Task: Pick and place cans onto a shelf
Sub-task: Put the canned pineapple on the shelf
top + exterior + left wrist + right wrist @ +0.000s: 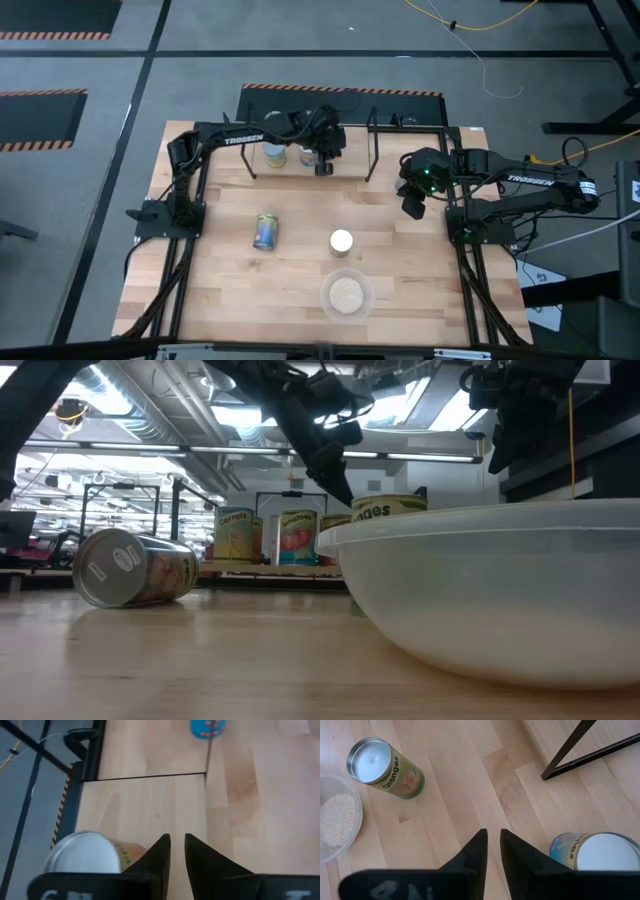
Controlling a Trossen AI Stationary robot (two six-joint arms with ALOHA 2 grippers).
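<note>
Four cans (274,152) upright on shelf (350,176), upper centre; one can (265,231) on its side mid-table, another (341,241) upright near bowl (346,295). Left gripper (323,168) over shelf, fingers nearly together, empty. Right gripper (412,207) at right, fingers nearly together, empty. Rigid, smooth, likely slippery; grasp mid-wall.

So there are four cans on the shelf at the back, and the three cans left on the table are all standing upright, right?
Not quite. The oranges can and the can by the right gripper stand upright; the other can lies on its side, as the low view shows. The rest holds: four cans are on the shelf.
</note>
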